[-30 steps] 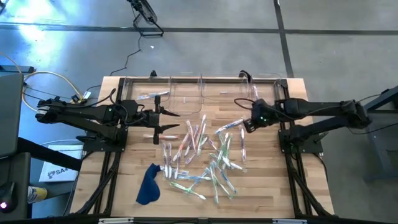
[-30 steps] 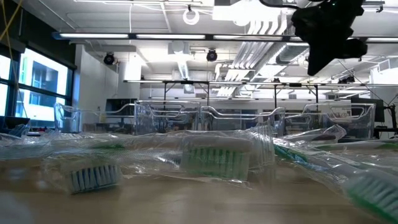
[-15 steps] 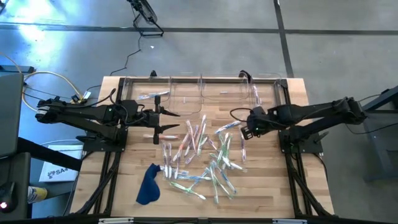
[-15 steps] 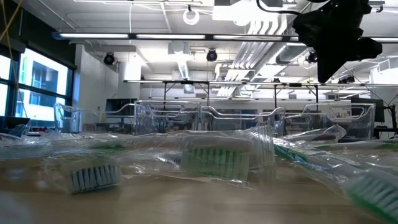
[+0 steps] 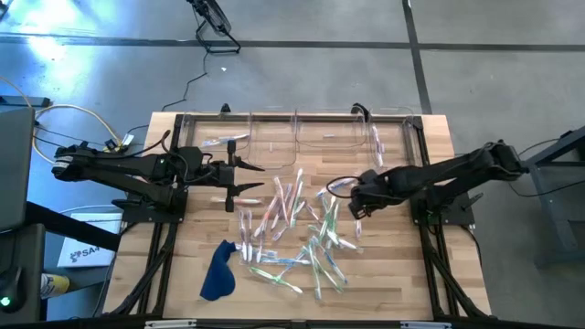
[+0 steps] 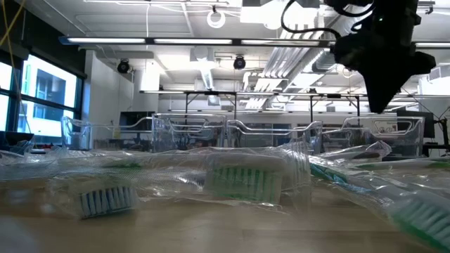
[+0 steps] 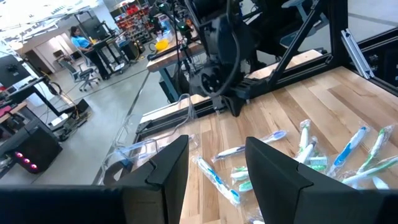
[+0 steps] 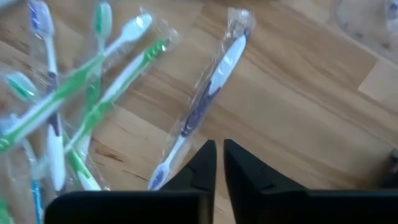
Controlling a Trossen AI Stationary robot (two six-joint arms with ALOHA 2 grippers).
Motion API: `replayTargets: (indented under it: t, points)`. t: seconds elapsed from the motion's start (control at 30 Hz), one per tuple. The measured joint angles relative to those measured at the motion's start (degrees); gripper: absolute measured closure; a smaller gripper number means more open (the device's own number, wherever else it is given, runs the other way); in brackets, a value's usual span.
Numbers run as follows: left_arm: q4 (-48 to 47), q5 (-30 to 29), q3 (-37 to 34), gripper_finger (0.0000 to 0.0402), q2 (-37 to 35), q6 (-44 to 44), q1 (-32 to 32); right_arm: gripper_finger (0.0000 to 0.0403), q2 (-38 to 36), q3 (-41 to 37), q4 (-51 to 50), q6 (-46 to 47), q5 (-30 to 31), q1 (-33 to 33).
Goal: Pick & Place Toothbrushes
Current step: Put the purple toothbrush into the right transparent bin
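Note:
Several wrapped toothbrushes [image 5: 302, 228] lie in a loose pile in the middle of the wooden table; in the low view they fill the foreground [image 6: 246, 179]. My right gripper [image 5: 356, 203] [image 6: 385, 105] hangs above the pile's right edge and points steeply down. Its fingers [image 8: 219, 152] stand a narrow slit apart with nothing between them. Just beyond the tips, a blue-purple toothbrush [image 8: 211, 87] lies flat on the wood. My left gripper [image 5: 236, 178] [image 7: 217, 180] waits open and level above the table's left part.
Clear plastic bins [image 5: 274, 132] line the table's far edge; the leftmost [image 5: 203, 135] holds a toothbrush [image 5: 227, 140]. A dark blue cloth [image 5: 218, 271] lies near the front left. Bare wood [image 5: 402, 247] shows right of the pile. A person [image 7: 79, 38] stands far off in the room.
My right gripper has moved from near the far bins toward the table's near edge and the pile's right side. It has sunk and tipped more steeply downward.

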Motion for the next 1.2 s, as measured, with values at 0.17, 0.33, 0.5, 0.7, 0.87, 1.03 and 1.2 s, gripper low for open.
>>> replayTargets:
  t: [0.17,0.33,0.5,0.7,0.87,1.03,1.2]
  points:
    - [-0.02,0.00,0.02,0.0248,0.00,0.00,0.00,0.0308,2.47,0.00,0.12,2.47,-2.00,-0.01]
    - [-0.11,0.00,0.01,0.0248,0.00,0.00,0.00,0.0263,3.94,0.00,0.67,4.48,-4.62,-0.01]
    - [-0.39,0.02,0.01,0.0248,0.00,0.00,0.00,0.0250,4.06,0.00,1.92,4.52,-5.71,-0.01]
    - [-0.44,0.02,0.01,0.0248,0.00,0.00,0.00,0.0258,4.06,0.00,3.92,4.54,-5.77,-0.01]
    - [-0.42,0.02,0.02,0.0248,0.00,0.00,0.00,0.0261,4.06,0.00,5.04,4.54,-5.53,-0.01]
    - [-0.44,0.02,0.02,0.0248,0.00,0.00,0.00,0.0261,3.99,-2.15,7.28,5.36,-5.98,-0.01]
    - [-0.44,0.02,0.01,0.0248,0.00,0.00,0.00,0.0261,3.99,-5.17,10.24,8.09,-7.02,0.47]
